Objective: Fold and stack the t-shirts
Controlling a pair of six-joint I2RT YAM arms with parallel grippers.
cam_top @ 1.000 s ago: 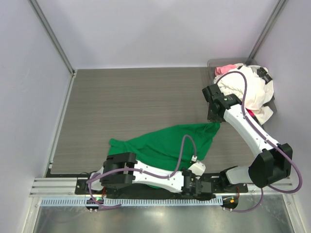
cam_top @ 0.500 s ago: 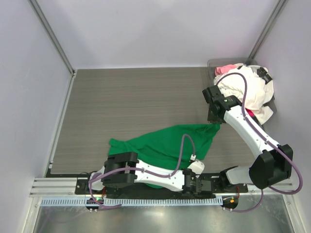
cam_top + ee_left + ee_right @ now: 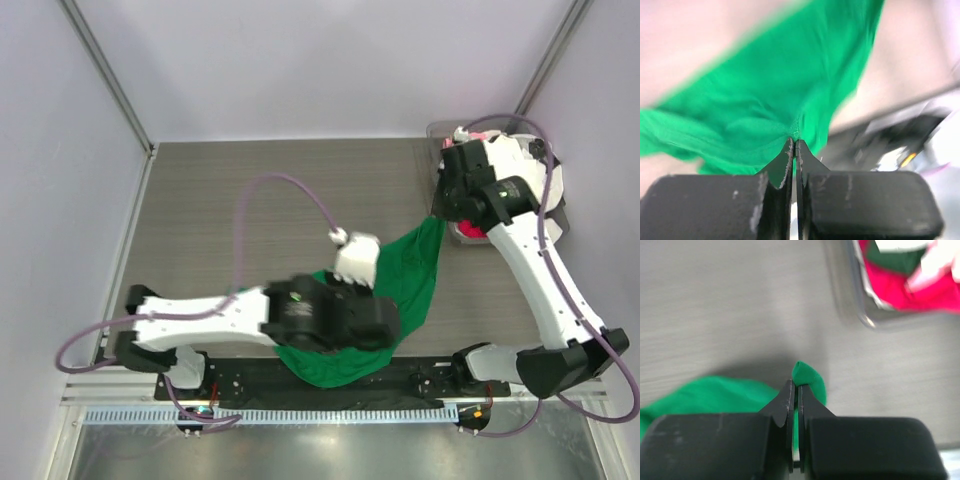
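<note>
The bright green t-shirt hangs stretched between both grippers above the table. My right gripper is shut on one corner of it, near the bin. My left gripper is shut on a bunched edge of the same shirt, and the rest sags toward the front rail. White shirts and a red one lie heaped in the clear plastic bin at the far right. The red cloth also shows in the right wrist view. A pink shirt is mostly hidden behind my right arm.
The grey table stretches left of the shirt. The bin's clear rim is close to my right gripper. The black front rail runs under the hanging cloth. White walls enclose the table on the left, right and far sides.
My left arm swung up from the front rail and lifted the green shirt's near edge. My right gripper rose toward the bin with its corner. Part of the shirt left the table.
</note>
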